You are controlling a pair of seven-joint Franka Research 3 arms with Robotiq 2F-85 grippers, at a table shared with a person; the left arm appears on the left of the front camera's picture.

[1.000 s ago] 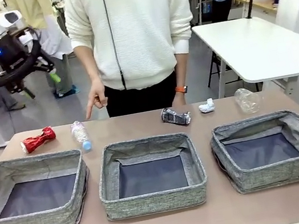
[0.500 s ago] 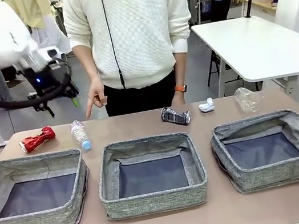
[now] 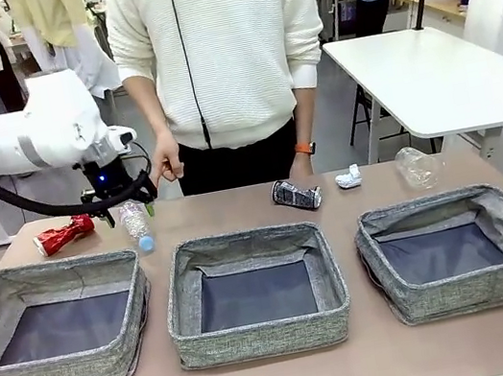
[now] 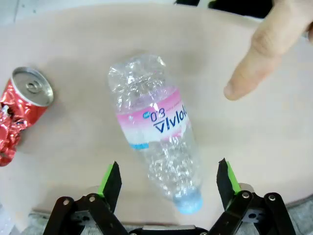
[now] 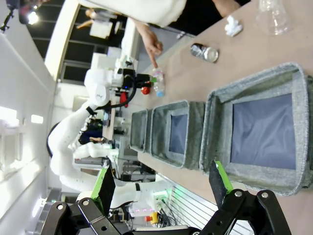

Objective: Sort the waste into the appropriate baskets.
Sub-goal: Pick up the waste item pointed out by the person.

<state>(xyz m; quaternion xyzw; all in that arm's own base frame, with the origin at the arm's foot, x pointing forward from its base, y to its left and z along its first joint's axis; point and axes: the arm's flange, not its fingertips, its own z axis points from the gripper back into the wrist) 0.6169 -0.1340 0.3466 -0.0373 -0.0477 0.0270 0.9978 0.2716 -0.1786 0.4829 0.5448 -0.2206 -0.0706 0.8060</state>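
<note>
Left pincer (image 4: 167, 171) lowered over bottle (image 4: 159, 132), spread wide, cap end pointing toward baskets (image 3: 61, 268)

The bottle (image 4: 157, 131) is glossy crinkled plastic, the red can (image 4: 20, 113) probably shiny metal.

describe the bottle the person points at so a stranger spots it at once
Start at the left basket. Behind its far right corner lies the clear bottle, beside a crushed red can. Only it has a pink label and blue cap.
</note>
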